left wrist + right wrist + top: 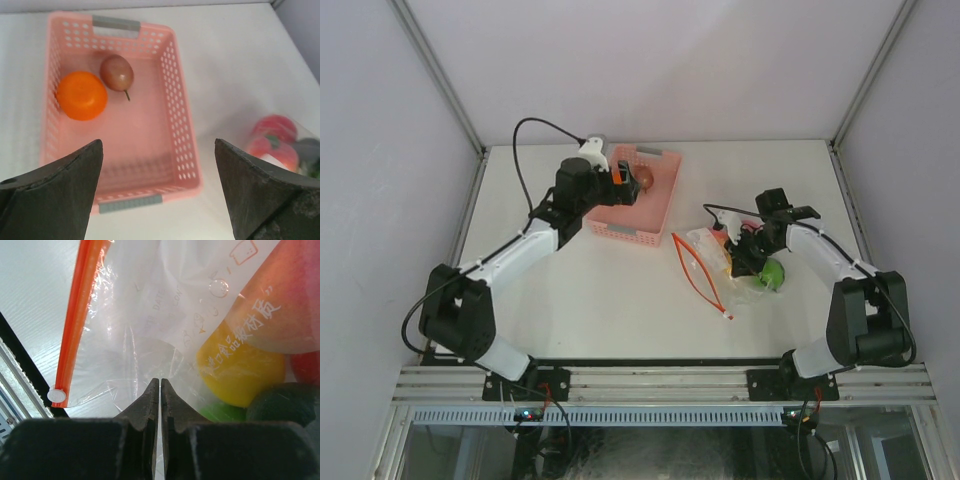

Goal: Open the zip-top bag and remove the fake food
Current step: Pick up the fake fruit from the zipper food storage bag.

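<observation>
The clear, crinkly plastic zip-top bag (710, 250) lies on the white bench (590, 300) in front of the right arm, close beside the pink slotted plastic basket (182, 105). The right claw (160, 382) is clenched. Creases in the film run to its tips, so it looks pinched on the bag's wall. The left claw (157, 150) is released, jaws wide, over the basket, which holds a glossy orange fruit (81, 95) and a brown fruit (116, 72).

In the top view the bag lies at about 4 o'clock from the left claw. Its red-orange zipper strip (700, 275) runs from 11 to 5 o'clock, so the mouth faces roughly 8 o'clock, toward the left arm. The fake food (235, 372) inside (yellow, peach-red, green) bunches at the bag's 2 o'clock end. I judge the left claw must reach toward 4 o'clock and enter across the strip.
</observation>
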You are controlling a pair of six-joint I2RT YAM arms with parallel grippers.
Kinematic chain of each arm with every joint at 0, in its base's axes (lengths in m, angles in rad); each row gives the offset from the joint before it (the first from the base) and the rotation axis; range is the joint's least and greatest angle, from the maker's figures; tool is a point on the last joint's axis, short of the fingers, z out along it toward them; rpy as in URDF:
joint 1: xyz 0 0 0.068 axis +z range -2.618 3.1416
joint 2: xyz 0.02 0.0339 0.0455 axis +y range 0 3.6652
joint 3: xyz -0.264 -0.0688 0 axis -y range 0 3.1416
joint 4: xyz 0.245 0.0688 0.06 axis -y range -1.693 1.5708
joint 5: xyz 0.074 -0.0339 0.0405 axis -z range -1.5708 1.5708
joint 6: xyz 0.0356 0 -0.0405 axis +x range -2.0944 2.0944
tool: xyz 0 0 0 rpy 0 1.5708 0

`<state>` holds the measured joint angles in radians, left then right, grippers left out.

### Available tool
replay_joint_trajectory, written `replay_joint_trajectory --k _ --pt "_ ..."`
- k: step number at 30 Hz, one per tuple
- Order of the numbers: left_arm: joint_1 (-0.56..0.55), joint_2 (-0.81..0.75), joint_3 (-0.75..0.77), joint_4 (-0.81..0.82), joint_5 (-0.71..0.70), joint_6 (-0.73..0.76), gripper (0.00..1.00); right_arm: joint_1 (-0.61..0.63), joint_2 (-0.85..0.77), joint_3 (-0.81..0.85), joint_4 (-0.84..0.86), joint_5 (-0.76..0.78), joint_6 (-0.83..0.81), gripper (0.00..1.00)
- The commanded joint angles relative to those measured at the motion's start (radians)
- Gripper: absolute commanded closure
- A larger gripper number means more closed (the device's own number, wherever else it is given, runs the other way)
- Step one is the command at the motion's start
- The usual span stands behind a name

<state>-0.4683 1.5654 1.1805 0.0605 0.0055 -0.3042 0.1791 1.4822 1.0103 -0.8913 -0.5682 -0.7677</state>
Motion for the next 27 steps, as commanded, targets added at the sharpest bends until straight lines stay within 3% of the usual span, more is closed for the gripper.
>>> replay_joint_trajectory --k 1,10,23,25,27 --pt "0.017 -0.140 -0.155 0.173 0.149 -0.131 0.06 -0.001 -0.054 0.036 -0.005 -0.043 -0.027 0.97" --pt "0.015 -0.291 -0.372 0.244 0.282 -0.215 0.12 -0.025 -0.099 0.037 -0.014 -0.085 -0.033 0.97" --pt "-0.067 -0.444 -0.653 0.535 0.379 -0.220 0.19 -0.132 -0.293 0.043 0.032 -0.263 -0.136 0.94" --pt "-0.088 -0.455 -0.691 0.603 0.377 -0.201 0.20 -0.128 -0.314 0.052 0.020 -0.285 -0.225 0.86" --pt "-0.118 -0.463 -0.721 0.658 0.373 -0.164 0.21 -0.123 -0.326 0.051 -0.025 -0.317 -0.380 0.73"
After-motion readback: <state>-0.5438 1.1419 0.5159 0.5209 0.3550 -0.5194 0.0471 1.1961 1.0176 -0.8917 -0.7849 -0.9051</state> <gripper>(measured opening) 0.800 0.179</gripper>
